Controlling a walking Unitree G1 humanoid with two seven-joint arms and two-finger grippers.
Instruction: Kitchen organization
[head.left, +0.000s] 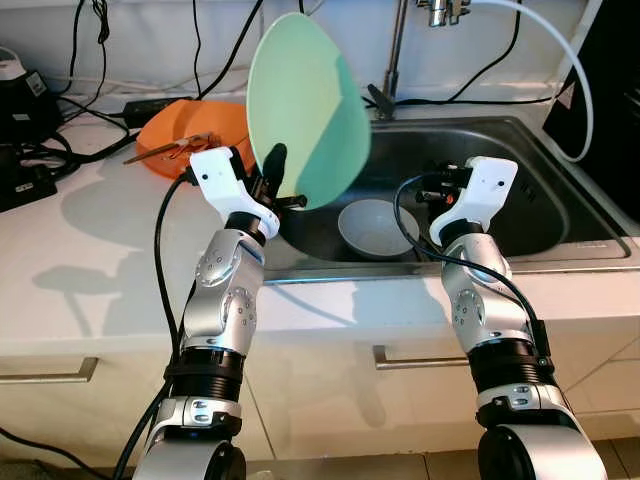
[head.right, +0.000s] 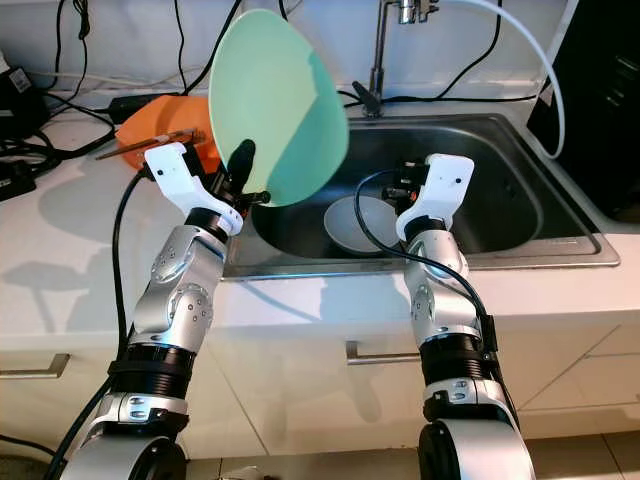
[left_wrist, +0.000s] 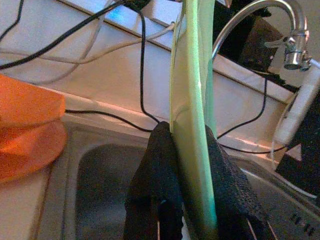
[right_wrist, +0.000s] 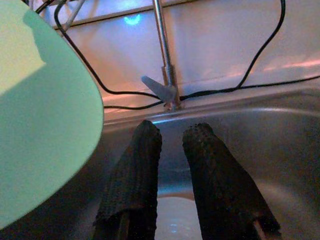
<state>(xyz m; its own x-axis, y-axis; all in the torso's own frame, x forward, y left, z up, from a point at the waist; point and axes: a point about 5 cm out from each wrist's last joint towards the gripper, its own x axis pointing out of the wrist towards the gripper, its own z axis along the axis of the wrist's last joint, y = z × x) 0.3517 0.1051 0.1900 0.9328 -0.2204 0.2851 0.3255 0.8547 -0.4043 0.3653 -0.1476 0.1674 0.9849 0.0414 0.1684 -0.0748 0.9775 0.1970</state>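
Green plate (head.left: 305, 100) in left gripper (head.left: 276, 178)

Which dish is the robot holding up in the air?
The green plate, pinched upright at its lower edge by the left gripper above the sink. The white bowl lies down in the sink; the orange dish rests on the counter.

A pale table (head.left: 90, 250) runs across the scene, bright light throwing hard shadows over it. Behind it, a white wall (head.left: 160, 40) with black cables (head.left: 195, 45) hanging down. Below the front edge, cream drawers with metal handles (head.left: 45, 372), tiled floor (head.right: 590, 455) underneath.
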